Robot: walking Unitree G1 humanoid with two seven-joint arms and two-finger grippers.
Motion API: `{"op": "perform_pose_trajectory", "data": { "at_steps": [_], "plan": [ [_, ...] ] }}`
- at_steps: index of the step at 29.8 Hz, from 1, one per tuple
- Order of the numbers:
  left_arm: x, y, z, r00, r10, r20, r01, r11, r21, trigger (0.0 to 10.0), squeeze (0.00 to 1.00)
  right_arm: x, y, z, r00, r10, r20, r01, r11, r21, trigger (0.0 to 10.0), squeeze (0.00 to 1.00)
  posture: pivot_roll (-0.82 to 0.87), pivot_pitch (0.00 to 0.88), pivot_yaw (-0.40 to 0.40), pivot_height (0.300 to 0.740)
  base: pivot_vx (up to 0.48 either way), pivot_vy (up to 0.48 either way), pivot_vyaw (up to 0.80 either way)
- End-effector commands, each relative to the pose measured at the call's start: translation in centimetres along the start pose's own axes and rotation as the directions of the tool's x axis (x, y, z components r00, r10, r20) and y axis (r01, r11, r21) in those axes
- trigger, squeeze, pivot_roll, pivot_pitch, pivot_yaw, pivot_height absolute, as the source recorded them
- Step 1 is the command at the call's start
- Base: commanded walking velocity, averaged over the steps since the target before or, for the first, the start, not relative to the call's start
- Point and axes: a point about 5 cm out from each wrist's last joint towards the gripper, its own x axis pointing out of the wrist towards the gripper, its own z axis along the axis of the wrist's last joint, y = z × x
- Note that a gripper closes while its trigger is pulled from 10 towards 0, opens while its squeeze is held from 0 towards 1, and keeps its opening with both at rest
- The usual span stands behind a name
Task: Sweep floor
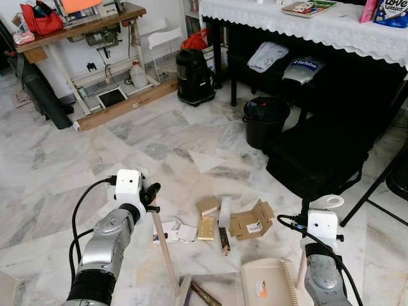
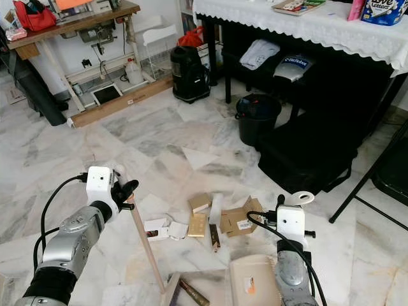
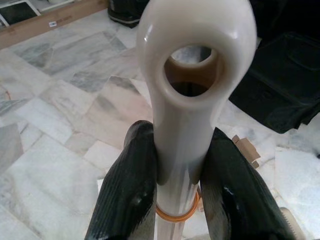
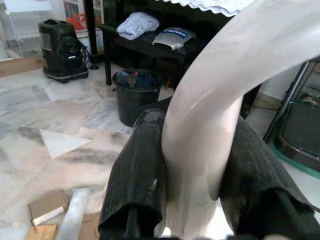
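My left gripper [image 3: 175, 200] pinches the broom handle [image 1: 164, 250] near its looped top; the stick slants down to the floor between my arms. It's light and stiff, but smooth plastic, so it may twist. Litter next: cardboard scraps [image 1: 252, 221] on marble, weightless, likely to skate. My right gripper [image 4: 197, 165] clamps the dustpan handle [image 4: 220, 95]; the pan [image 1: 268, 280] sits just before the scraps. Holding that high means little leverage.
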Motion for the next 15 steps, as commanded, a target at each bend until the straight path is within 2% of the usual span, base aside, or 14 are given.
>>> {"op": "perform_pose_trajectory", "data": {
  "at_steps": [1,4,5,10,12,15],
  "plan": [
    [0.0,0.4,0.4,1.000,0.003,0.012,-0.004,1.000,0.021,10.0,0.00,0.7,0.2,1.2,0.998,-0.002,0.062,0.001,1.000,0.019,10.0,0.00,-0.03,0.000,0.116,0.740,0.000,0.000,0.00],
    [0.0,0.3,0.4,1.000,-0.003,0.008,0.003,1.000,0.021,10.0,0.00,0.8,0.2,1.2,0.998,-0.008,0.058,0.006,0.999,0.040,10.0,0.00,-0.03,0.000,0.116,0.740,0.000,0.000,0.00],
    [-0.1,0.2,0.3,1.000,-0.010,0.001,0.010,1.000,0.024,10.0,0.00,0.8,0.4,1.1,0.999,0.009,0.039,-0.011,0.998,0.067,10.0,0.00,-0.03,0.000,0.116,0.740,0.000,0.000,0.00],
    [-0.2,0.2,0.3,1.000,-0.017,-0.009,0.018,1.000,0.024,10.0,0.00,-0.1,1.3,-0.2,0.998,0.056,-0.038,-0.053,0.995,0.080,10.0,0.00,-0.01,0.000,0.113,0.740,0.000,0.000,0.00],
    [-0.2,0.2,0.4,1.000,-0.020,-0.009,0.020,0.999,0.025,10.0,0.00,-0.4,1.7,-0.6,0.995,0.061,-0.073,-0.051,0.990,0.134,10.0,0.00,-0.01,0.000,0.113,0.740,0.000,0.000,0.00],
    [-0.2,0.3,0.4,1.000,-0.018,-0.009,0.018,1.000,0.026,10.0,0.00,-0.5,1.8,-0.8,0.995,0.058,-0.086,-0.046,0.990,0.131,10.0,0.00,0.00,0.000,0.115,0.740,0.000,0.000,0.00]
  ]
}}
